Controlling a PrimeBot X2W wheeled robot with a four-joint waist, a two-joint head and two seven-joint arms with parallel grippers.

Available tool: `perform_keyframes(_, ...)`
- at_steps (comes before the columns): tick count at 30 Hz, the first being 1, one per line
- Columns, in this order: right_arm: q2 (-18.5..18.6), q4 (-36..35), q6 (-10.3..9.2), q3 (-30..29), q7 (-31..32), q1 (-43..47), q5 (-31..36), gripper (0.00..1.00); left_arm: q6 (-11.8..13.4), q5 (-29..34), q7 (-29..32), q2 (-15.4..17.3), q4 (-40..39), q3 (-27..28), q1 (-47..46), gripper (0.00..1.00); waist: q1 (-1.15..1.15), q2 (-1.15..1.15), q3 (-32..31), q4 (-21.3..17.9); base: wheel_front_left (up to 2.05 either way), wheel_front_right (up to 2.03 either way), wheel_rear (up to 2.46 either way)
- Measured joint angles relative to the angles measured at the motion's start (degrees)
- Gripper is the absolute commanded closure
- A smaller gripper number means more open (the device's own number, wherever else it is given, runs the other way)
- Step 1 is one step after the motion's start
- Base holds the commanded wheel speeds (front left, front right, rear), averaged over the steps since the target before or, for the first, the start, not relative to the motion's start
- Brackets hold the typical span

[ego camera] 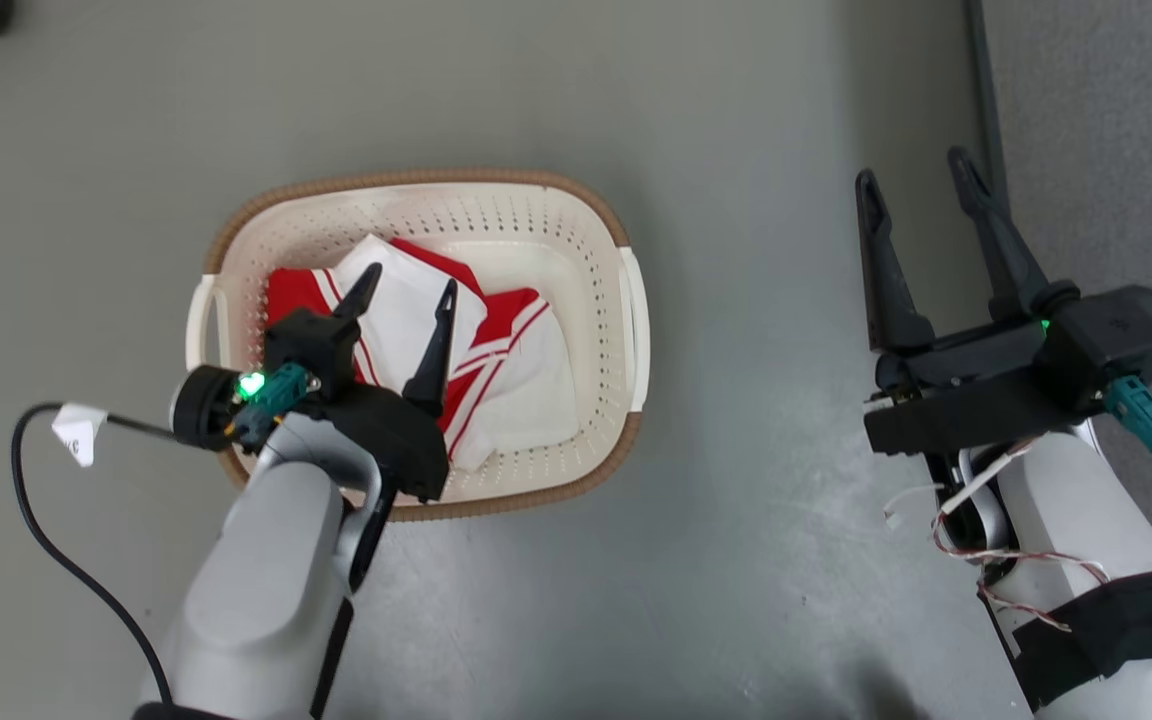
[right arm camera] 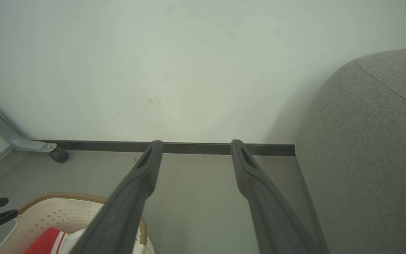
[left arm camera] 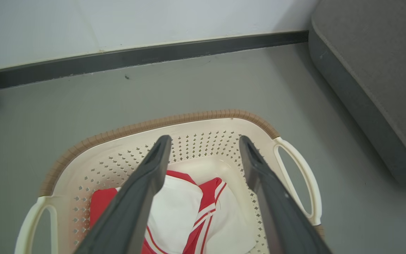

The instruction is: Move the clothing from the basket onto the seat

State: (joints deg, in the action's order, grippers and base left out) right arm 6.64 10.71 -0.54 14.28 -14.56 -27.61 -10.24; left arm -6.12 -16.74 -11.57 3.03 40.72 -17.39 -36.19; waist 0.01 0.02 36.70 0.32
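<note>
Left gripper (ego camera: 410, 277): both long dark fingers spread wide, nothing between them. It hangs over the left half of the oval cream perforated plastic basket with the brown woven-look rim (ego camera: 416, 180), fingers pointing at the far wall of the basket. Can't tell if the tips touch fabric

Red and white shiny fabric clothing (ego camera: 526, 380): crumpled heap on the basket bottom, white panels on top with red stripes and a red patch at the left end. All of it is inside the rim, and a bare strip of basket bottom shows along the far side

Basket sits flat on the grey floor (ego camera: 736, 120), a white handle at each end

Right gripper (ego camera: 913, 167): fingers just as wide, empty, over bare floor between the basket and the large grey textured fabric seat (ego camera: 1116, 150). Well apart from the basket, just beside the seat's edge

Seat is on the robot's right, its rounded corner near the white wall (right arm camera: 189, 70) and dark skirting (left arm camera: 153, 54)

Black cable with a white tag (ego camera: 76, 430) loops beside the left wrist
</note>
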Motion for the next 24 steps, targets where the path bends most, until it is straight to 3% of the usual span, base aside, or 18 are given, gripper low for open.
perform_keyframes(11,-0.45,-0.26,-0.19,0.46,-0.13,-2.69,0.20,0.00,2.46,7.86,6.05,4.71,9.98,-3.63,-9.55,0.00,0.00,0.00,8.24,-1.54,0.00,0.00,0.00)
perform_keyframes(24,-1.24,1.42,-0.47,0.93,-0.13,-3.98,0.19,0.00,6.70,10.54,11.48,5.35,19.89,-4.88,-13.15,0.00,-0.01,-0.01,12.49,-2.08,0.00,0.00,0.00)
